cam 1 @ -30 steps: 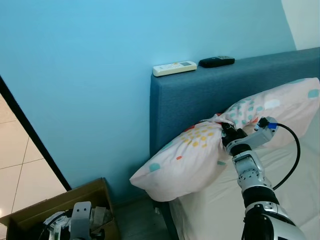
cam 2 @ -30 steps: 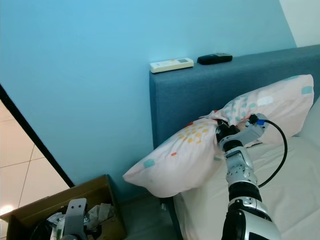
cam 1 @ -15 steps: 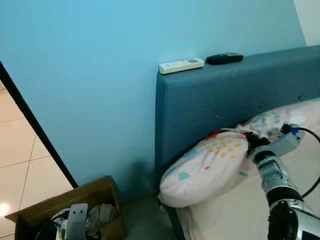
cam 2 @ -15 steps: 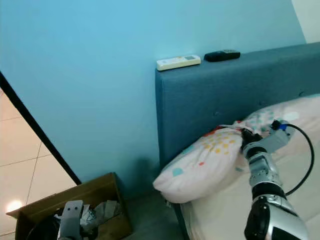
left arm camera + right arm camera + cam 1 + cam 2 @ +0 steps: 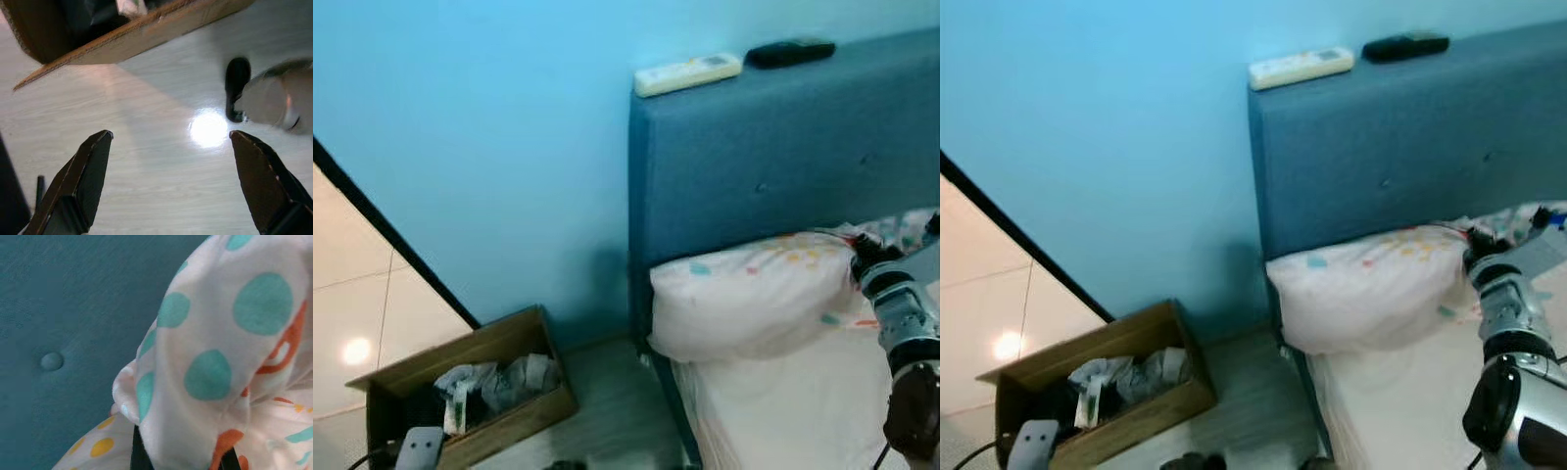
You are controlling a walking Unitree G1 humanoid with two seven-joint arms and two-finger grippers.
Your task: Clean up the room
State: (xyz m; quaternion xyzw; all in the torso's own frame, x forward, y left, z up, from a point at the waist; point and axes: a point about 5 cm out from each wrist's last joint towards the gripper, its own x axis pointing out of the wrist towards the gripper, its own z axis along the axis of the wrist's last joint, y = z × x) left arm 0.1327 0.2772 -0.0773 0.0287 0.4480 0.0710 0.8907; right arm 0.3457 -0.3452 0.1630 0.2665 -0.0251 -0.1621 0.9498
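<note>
At the far left, low on the pale floor (image 5: pixel 156 186), the left gripper (image 5: pixel 168 147) hangs with its two black fingers (image 5: pixel 78 181) spread wide and nothing between them. Just above it in the wrist view is the edge of a cardboard box (image 5: pixel 509 416), which stands on the floor beside the blue wall (image 5: pixel 489 127) and holds crumpled papers and wrappers (image 5: pixel 494 382). To the right of the box rises the blue padded headboard (image 5: pixel 773 157). On its top edge lie a white remote (image 5: pixel 688 74) and, just right of it, a black remote (image 5: pixel 790 52). Below, a pillow (image 5: pixel 754 304) with coloured dots lies on the bed (image 5: pixel 783 411), its long side against the foot of the headboard and its left end at the mattress corner. At the far right, the right gripper (image 5: pixel 858 257) is closed on a bunch of the pillow's cloth at its upper right; in the wrist view the dotted fabric is pinched between the fingertips (image 5: pixel 139 458), close to the headboard.
</note>
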